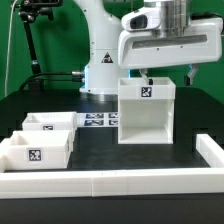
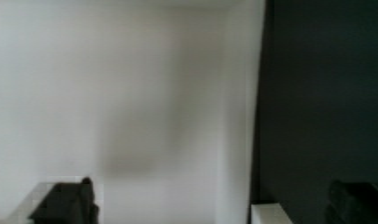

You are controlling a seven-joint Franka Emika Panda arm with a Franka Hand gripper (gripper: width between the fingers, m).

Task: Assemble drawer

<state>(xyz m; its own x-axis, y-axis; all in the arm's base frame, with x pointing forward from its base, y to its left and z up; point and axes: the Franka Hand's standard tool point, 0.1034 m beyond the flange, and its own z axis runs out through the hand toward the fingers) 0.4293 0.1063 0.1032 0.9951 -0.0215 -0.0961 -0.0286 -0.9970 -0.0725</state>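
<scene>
Both claw fingers show below the wrist housing in the exterior view; the claw's state is read from the wrist view: two dark fingertips (image 2: pixel 65 200) stand far apart at the picture's edges with nothing between them, so the claw is spread and empty. Boxy casing (image 1: pixel 146 112) of the drawer stands upright on the black tabletop (image 1: pixel 100 150), toward the exterior view's right, with one square tag high on its front face. Arm (image 1: pixel 100 45) holds the claw directly over the casing's top, close above it; whether they touch cannot be told. Wrist view is mostly a plain white surface, judged to be a casing wall (image 2: pixel 133 100). Its straight edge falls inside the span of the fingers, nearer one of them, with dark tabletop beyond. Two shallow trays lie well apart from the claw, toward the exterior view's left: rear tray (image 1: pixel 50 123) and front tray (image 1: pixel 35 150), just beside each other, the front one tagged. Marker board (image 1: pixel 98 120) lies flat between trays and casing. Low white wall (image 1: pixel 110 182) runs along the front. Key relation: casing sits straight below the claw, one wall edge within the spread fingers. Judged that a descent would straddle that wall, provided the fingers cross its thin dimension and do not run along it. Trays would need travel toward the exterior view's left.
</scene>
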